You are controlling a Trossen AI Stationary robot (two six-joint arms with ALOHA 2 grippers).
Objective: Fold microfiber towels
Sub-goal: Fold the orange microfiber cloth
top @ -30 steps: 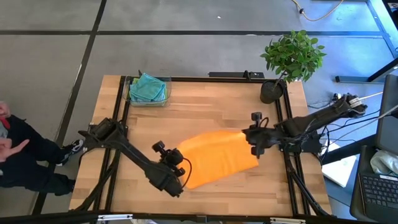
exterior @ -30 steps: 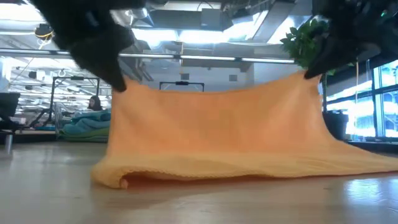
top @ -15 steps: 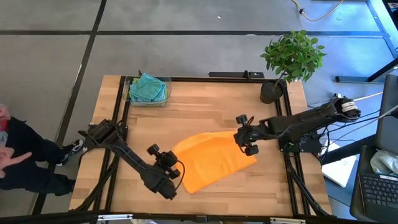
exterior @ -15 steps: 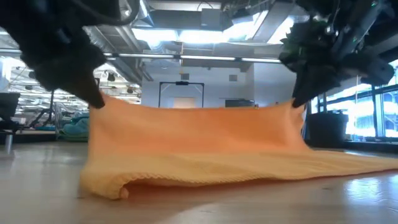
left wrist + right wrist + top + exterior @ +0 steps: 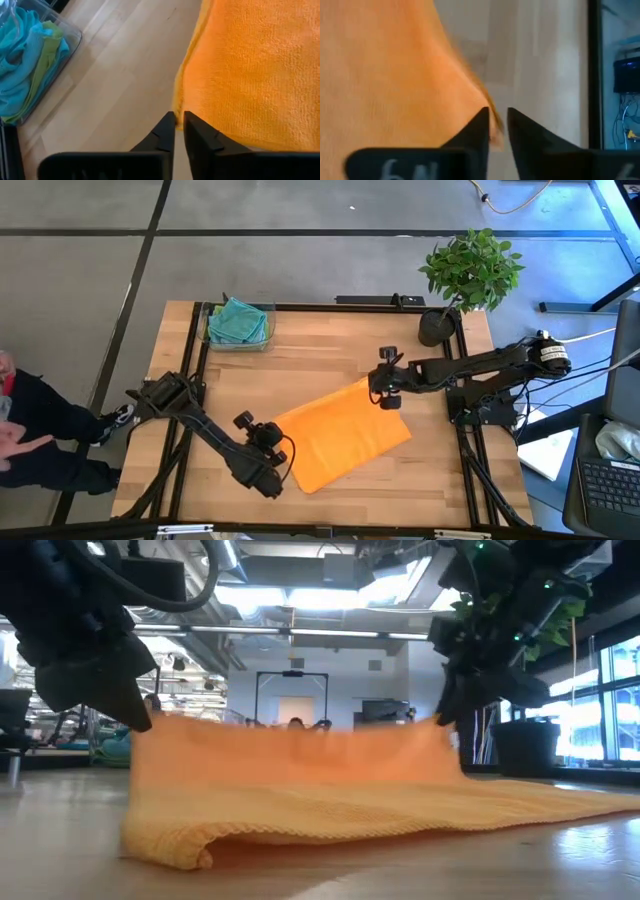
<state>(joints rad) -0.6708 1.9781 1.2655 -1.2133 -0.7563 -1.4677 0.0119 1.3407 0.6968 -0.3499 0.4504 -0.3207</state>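
An orange microfiber towel (image 5: 345, 435) lies doubled over on the wooden table (image 5: 330, 355), its folded edge (image 5: 200, 840) resting on the wood. Its upper layer rises to a lifted top edge (image 5: 300, 735) strung between my two grippers. My left gripper (image 5: 285, 470) is at the towel's left end, low over the table, and my right gripper (image 5: 385, 393) is at its far right corner. Both sets of fingers stand only a narrow gap apart, with cloth at their tips. Teal, light blue and lime green towels lie in a clear bin (image 5: 240, 323). My left gripper (image 5: 179, 120) has the towel's corner (image 5: 177, 106) at the very ends of its fingers, coming slanting down from the left. The upper layer's edge hangs from there, lifted off the lower layer. My right gripper (image 5: 497, 120) pinches the upper layer's other corner (image 5: 494, 131) between its fingertips, slanting down from the right. A thin strip of orange cloth shows in the narrow gap. The edge sags slackly toward the left gripper.
The bin with the other towels (image 5: 30, 55) stands at the far left corner. A potted plant (image 5: 470, 275) stands at the far right corner. A person (image 5: 20, 430) is beside the table's left side. Bare wood lies between the bin and the orange towel.
My right gripper has moved down and toward the table's left and far side with its corner; my left gripper has sunk a little. The towel's lifted edge has come down much lower over the lower layer and slackened, while the folded edge stayed on the table.
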